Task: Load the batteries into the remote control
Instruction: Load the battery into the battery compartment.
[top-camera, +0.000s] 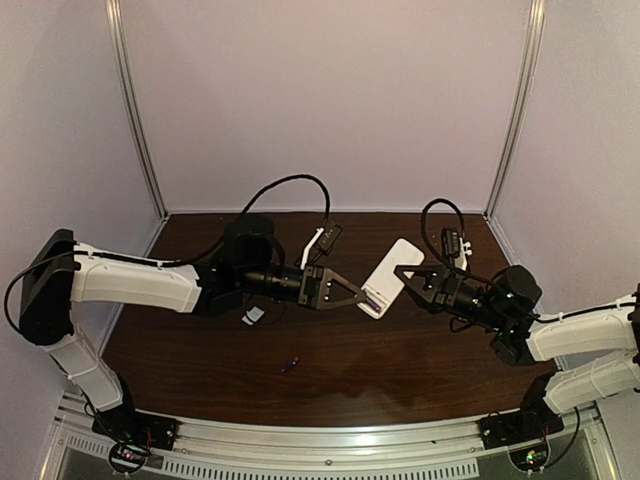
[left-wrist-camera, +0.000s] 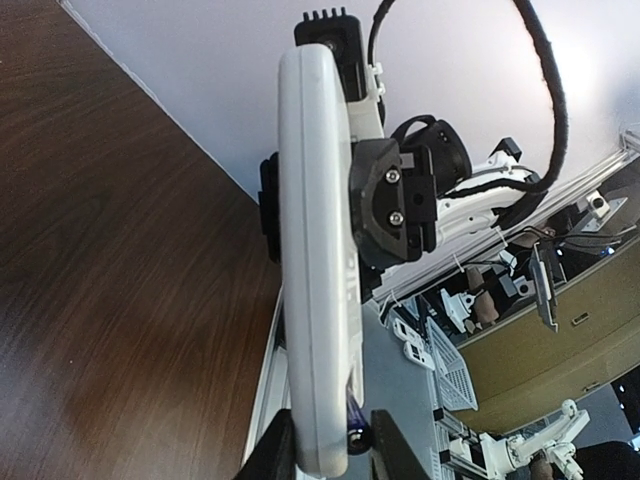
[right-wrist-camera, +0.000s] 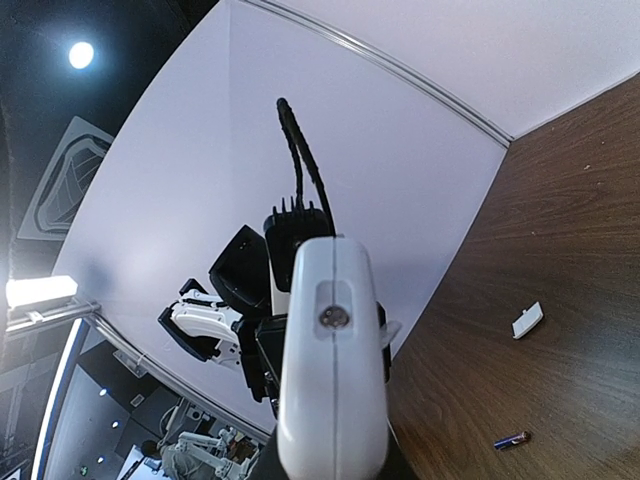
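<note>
The left gripper (left-wrist-camera: 332, 452) shows two dark fingers (left-wrist-camera: 268, 455) at six o'clock of its wrist view. They bracket the near end of the remote control (left-wrist-camera: 315, 250) and a purple battery (left-wrist-camera: 356, 425) lying against it; I cannot tell whether they press. The right gripper (top-camera: 403, 274) is clamped on the remote's middle, holding it tilted above the table (top-camera: 420, 370), well apart from the walls. The remote is slim and plain white. From it, a second battery (top-camera: 290, 364) lies toward eight o'clock on open wood, and a small white plastic piece (top-camera: 255, 315) lies nearer nine.
</note>
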